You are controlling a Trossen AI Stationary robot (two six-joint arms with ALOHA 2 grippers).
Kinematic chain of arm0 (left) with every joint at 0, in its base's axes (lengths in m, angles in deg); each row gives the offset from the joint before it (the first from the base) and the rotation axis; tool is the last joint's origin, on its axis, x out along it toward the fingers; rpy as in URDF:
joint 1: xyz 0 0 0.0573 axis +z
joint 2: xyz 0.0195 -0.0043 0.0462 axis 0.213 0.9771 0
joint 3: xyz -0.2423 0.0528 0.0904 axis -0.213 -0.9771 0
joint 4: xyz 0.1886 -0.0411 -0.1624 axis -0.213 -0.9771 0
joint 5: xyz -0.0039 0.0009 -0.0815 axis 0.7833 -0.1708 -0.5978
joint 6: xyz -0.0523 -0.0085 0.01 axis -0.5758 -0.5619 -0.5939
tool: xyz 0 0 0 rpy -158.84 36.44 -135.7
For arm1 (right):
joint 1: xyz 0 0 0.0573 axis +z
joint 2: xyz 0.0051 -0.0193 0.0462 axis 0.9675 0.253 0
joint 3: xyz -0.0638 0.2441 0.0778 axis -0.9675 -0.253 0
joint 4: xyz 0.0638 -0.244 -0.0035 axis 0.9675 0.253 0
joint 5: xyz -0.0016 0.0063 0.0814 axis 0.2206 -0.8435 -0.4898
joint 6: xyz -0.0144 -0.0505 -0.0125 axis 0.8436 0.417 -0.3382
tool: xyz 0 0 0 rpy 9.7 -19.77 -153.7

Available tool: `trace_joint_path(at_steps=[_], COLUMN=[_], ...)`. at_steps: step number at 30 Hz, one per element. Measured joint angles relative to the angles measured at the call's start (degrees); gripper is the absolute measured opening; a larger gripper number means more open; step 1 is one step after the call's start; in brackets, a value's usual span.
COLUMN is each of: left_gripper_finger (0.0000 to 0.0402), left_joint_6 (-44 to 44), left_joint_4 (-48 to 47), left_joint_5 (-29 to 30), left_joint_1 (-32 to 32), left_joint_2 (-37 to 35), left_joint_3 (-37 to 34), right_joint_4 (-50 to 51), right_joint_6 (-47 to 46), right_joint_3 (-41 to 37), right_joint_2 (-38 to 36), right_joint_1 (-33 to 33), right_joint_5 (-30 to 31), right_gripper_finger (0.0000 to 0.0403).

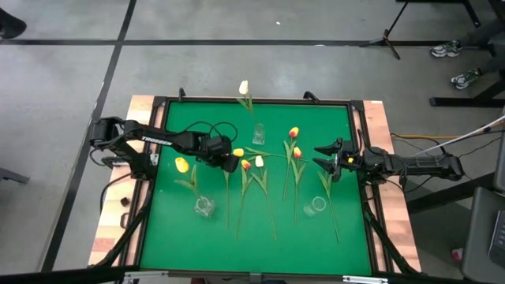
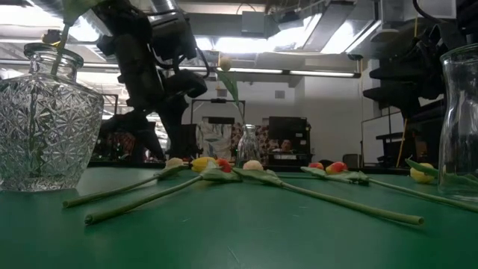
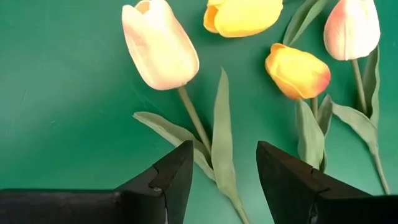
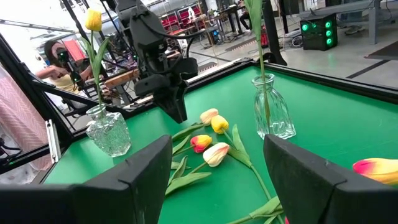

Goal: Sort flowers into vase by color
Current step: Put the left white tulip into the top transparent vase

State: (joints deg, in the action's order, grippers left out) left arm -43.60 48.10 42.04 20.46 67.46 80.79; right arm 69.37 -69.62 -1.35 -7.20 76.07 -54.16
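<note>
Several tulips lie on the green table, heads toward the far edge: a yellow one (image 1: pixel 238 152), an orange-red one (image 1: pixel 245 165) and a creamy white one (image 1: pixel 259 162). My left gripper (image 1: pixel 230 163) hovers open over this cluster, slanting down. In its wrist view the left gripper (image 3: pixel 224 180) has its fingers on either side of the stem and leaf (image 3: pixel 221 149) of a creamy tulip (image 3: pixel 160 43), next to a yellow head (image 3: pixel 244 15) and an orange-yellow head (image 3: pixel 297 71). My right gripper (image 1: pixel 323 156) waits open at the table's right edge.
A cut-glass vase (image 1: pixel 204 207) at the near left holds a yellow tulip (image 1: pixel 182 165). A slim vase (image 1: pixel 258 134) at the far middle holds a white tulip (image 1: pixel 244 87). A third glass vase (image 1: pixel 316 207) stands near right, beside more orange-red tulips (image 1: pixel 297 151).
</note>
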Motion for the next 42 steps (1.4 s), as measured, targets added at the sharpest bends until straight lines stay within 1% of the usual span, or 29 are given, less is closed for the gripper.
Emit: trace_joint_path(at_steps=[6,11,14,18,22,25,34,37,42], left_gripper_finger=[0.0171,0.0171,0.0171,0.0171,0.0171,0.0171,0.017,0.016,0.0128], left_joint_6=[-0.29,-1.62,-2.9,-4.64,-5.71,-5.94,-7.16,-8.03,-8.92], left_joint_4=[0.07,-0.13,-0.17,-0.03,0.03,1.84,3.14,3.15,2.93], left_joint_5=[0.62,-2.72,-3.93,-3.77,-3.95,-3.94,-3.59,-2.31,-1.39], left_joint_1=[0.0,-0.71,-1.5,-2.63,-3.36,-3.65,-3.84,-4.01,-4.02], left_joint_2=[1.06,3.47,3.74,3.83,5.54,6.5,6.75,6.75,6.8], left_joint_3=[0.0,0.0,0.0,0.0,-0.04,-0.02,-0.02,-0.02,-0.01], right_joint_4=[-0.01,0.06,0.18,0.14,0.14,0.21,0.48,0.47,0.47], right_joint_6=[0.01,-0.01,0.01,0.01,0.01,0.01,0.01,0.01,0.01], right_joint_3=[0.01,0.0,0.0,0.01,0.0,-0.01,-0.01,-0.01,-0.01], right_joint_2=[0.0,0.02,0.0,0.0,0.01,0.0,0.01,0.0,0.0], right_joint_1=[0.01,0.0,0.01,-0.01,0.01,0.01,0.0,0.01,0.01], right_joint_5=[0.0,-0.02,-0.07,-0.09,-0.09,-0.11,-0.04,-0.04,-0.04], right_gripper_finger=[0.0253,0.0253,0.0253,0.0253,0.0253,0.0253,0.0253,0.0253,0.0253])
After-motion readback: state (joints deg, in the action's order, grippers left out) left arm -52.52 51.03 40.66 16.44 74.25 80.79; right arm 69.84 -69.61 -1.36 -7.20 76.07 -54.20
